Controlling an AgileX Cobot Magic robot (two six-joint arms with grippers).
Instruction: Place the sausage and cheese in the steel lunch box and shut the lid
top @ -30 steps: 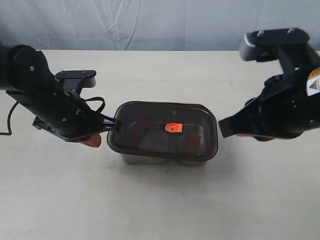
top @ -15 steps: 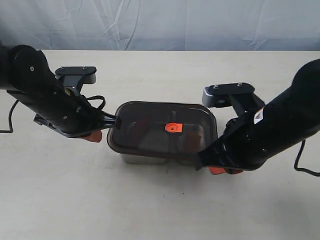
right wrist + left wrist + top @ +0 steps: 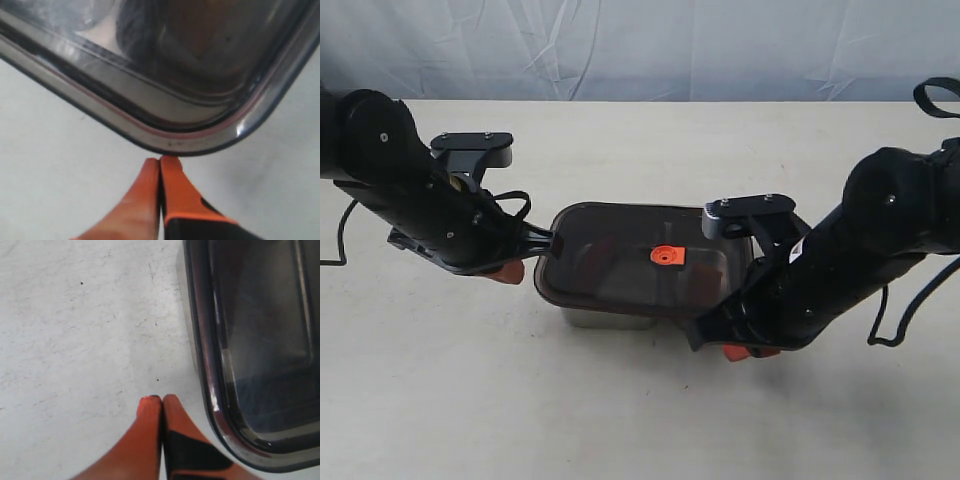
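The dark smoky lid (image 3: 620, 262) with its orange valve (image 3: 665, 256) lies on the steel lunch box (image 3: 608, 319), overhanging it toward the left. The sausage and the cheese are only dim reddish and orange smudges under the lid. My left gripper (image 3: 506, 275) is shut and empty, low beside the lid's left end. In the left wrist view its fingertips (image 3: 150, 402) rest just off the lid's rim (image 3: 200, 340). My right gripper (image 3: 744, 351) is shut too, at the front right corner. In the right wrist view the right gripper (image 3: 161, 161) touches the lid's corner rim (image 3: 170, 136).
The box stands mid-table on a pale tabletop (image 3: 460, 400). A wrinkled grey backdrop (image 3: 640, 45) runs along the far edge. The right arm's black body (image 3: 860, 250) hangs over the table right of the box, with a cable looping at its side.
The right arm has swung in from the far right and dropped, bringing its shut gripper to the lid's front right corner. The left arm and the lid have barely moved.
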